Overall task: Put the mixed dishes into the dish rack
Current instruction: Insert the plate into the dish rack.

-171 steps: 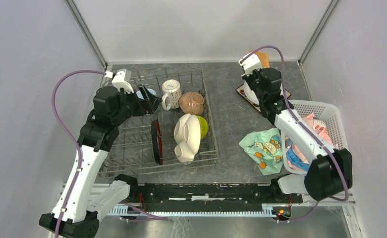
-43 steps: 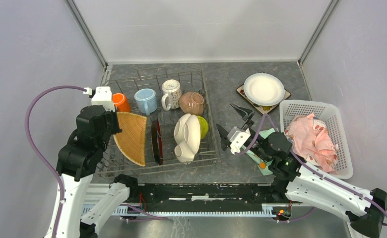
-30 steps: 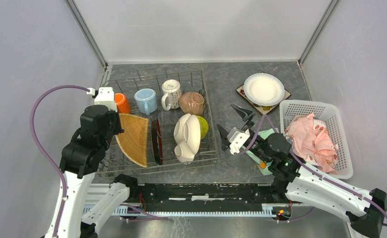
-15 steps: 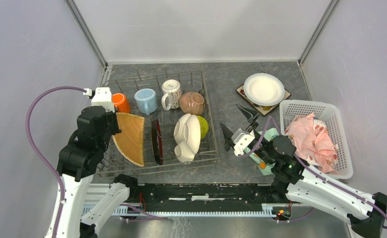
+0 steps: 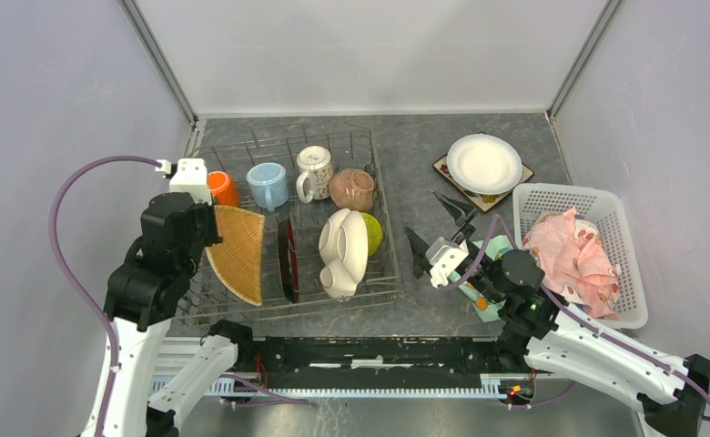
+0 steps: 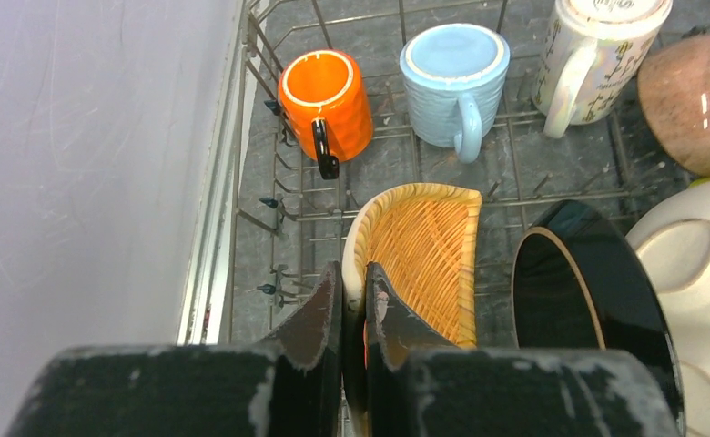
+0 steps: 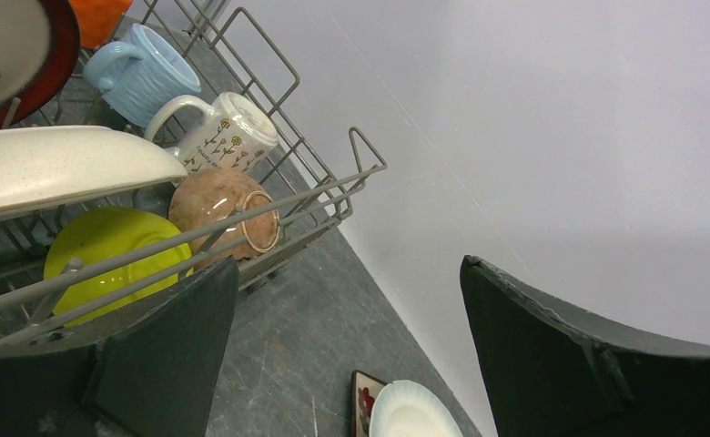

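While the woven tan plate (image 6: 429, 250) stands on its edge in the left part of the dish rack (image 5: 370, 155), the left gripper (image 6: 351, 300) pinches its rim tight. The right gripper (image 7: 349, 264) is wide open and holds nothing, just beside the rack's right side. The white plate (image 5: 484, 162) lies farther back on the table (image 5: 415, 164).

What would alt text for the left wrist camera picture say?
The left gripper pinches the rim of a woven tan plate standing on edge in a grey wire dish rack. Beyond it sit an orange mug, a light-blue mug and a white patterned mug; a dark plate stands beside it.
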